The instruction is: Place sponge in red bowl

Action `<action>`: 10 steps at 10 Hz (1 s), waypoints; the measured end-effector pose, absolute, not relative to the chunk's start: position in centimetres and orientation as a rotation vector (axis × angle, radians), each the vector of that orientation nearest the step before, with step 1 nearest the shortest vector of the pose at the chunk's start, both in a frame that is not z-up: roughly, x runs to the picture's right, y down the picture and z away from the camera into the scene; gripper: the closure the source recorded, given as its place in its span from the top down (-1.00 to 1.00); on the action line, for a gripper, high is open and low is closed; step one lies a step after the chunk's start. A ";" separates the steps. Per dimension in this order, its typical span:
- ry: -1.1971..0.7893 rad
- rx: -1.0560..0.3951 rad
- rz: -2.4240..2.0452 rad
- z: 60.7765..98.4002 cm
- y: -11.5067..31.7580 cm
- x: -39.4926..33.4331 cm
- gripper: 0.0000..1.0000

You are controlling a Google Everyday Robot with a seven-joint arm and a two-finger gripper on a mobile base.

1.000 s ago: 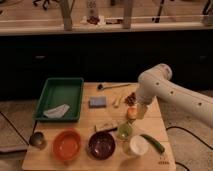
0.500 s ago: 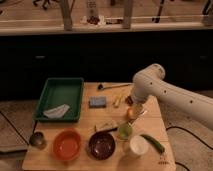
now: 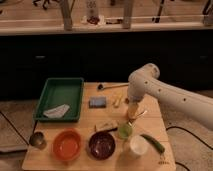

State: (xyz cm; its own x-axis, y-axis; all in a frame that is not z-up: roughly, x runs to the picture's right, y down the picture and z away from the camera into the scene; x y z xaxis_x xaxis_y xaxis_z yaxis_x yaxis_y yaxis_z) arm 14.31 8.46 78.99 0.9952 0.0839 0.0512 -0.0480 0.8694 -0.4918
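The sponge [image 3: 98, 102], a small flat blue-grey pad, lies on the wooden table just right of the green tray. The red bowl [image 3: 67, 144], orange-red and round, stands at the front left of the table. It holds nothing that I can see. My white arm reaches in from the right and bends downward. My gripper [image 3: 132, 115] hangs over the table's right-centre, to the right of the sponge and well apart from it. It is far from the red bowl.
A green tray [image 3: 75, 86] with a white cloth [image 3: 56, 111] sits at the left. A dark purple bowl [image 3: 102, 144], tan block [image 3: 106, 125], green cup [image 3: 125, 131], white cup [image 3: 137, 146], green vegetable [image 3: 152, 142], metal cup [image 3: 36, 139] and dark utensil [image 3: 112, 86] crowd the table.
My arm and gripper have shifted a little to the left, toward the table's middle. The sponge and bowls have not moved.
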 end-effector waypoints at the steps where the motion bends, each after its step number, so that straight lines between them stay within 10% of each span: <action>1: -0.075 -0.513 0.069 79.1 8.4 14.0 0.60; 10: -0.134 -0.528 0.061 81.8 8.5 8.3 0.60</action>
